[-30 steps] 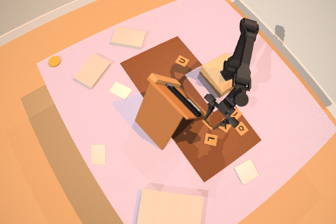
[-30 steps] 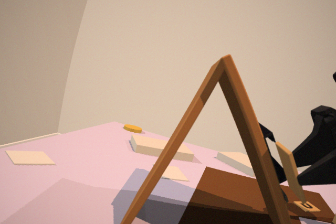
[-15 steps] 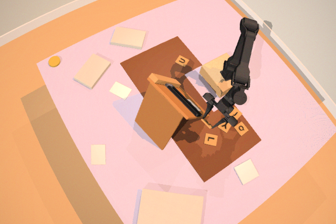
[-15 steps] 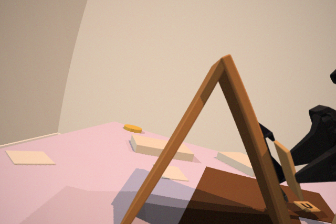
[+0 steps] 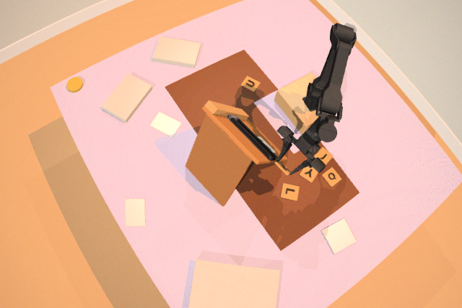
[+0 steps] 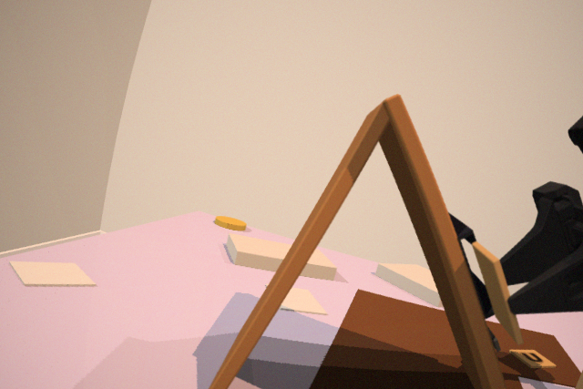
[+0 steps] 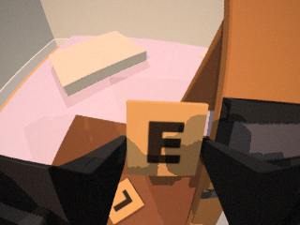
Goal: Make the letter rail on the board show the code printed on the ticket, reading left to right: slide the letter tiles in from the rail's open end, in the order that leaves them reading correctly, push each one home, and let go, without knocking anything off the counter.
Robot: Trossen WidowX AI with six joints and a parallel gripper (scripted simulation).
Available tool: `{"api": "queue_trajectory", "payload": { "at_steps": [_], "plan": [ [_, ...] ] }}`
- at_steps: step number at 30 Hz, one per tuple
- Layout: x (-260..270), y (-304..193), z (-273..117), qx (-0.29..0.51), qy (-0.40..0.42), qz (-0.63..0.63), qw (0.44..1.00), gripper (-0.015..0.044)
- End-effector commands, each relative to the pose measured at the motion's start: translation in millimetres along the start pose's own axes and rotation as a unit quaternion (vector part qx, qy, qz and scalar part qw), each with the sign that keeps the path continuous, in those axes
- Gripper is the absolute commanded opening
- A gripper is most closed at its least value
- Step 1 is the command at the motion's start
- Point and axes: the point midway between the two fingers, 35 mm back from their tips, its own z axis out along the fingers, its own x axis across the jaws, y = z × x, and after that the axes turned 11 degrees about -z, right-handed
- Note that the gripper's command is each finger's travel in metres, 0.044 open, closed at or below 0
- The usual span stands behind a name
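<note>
Now at the rail's end: a robot arm [image 5: 337,69] brings the letter E to the board [image 5: 224,148] [image 6: 424,215] [image 7: 262,52].
Jaws [image 5: 284,167]: clenched on the E tile [image 5: 282,167] [image 6: 496,288] [image 7: 165,112] by its side edges, letter upright in the wrist view.
E tile: raised beside the board's lower right in the top view, near one end of the dark rail [image 5: 251,136] [image 7: 262,136]; whether it touches cannot be told.
Loose tiles: U [image 5: 250,83] [image 6: 532,358], L [image 5: 289,191] [image 7: 126,202], Y [image 5: 309,173], Q [image 5: 331,177] and J [image 5: 323,156] lie on the brown mat [image 5: 279,222] [image 6: 400,319] [image 7: 89,141].
Main risk: a slightly high, low or twisted approach could catch the tile on the rail's mouth, turning it in the grip or shoving the board.
Second risk: a fingertip could strike the board's edge during the slide.
Code: not legible, so E's turn cannot be confirmed; a wrong order would spoil the reading.
</note>
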Motion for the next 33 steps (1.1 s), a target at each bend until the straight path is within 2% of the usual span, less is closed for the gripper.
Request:
{"api": "queue_trajectory", "payload": {
  "at_steps": [1, 33],
  "plan": [
    [-2.4, -0.7, 0.5, 0.000, 0.001, -0.001, 1.000, 0.0000],
    [-18.2, -3.7, 0.7, 0.000, 0.000, -0.002, 1.000, 0.0000]
  ]
}}
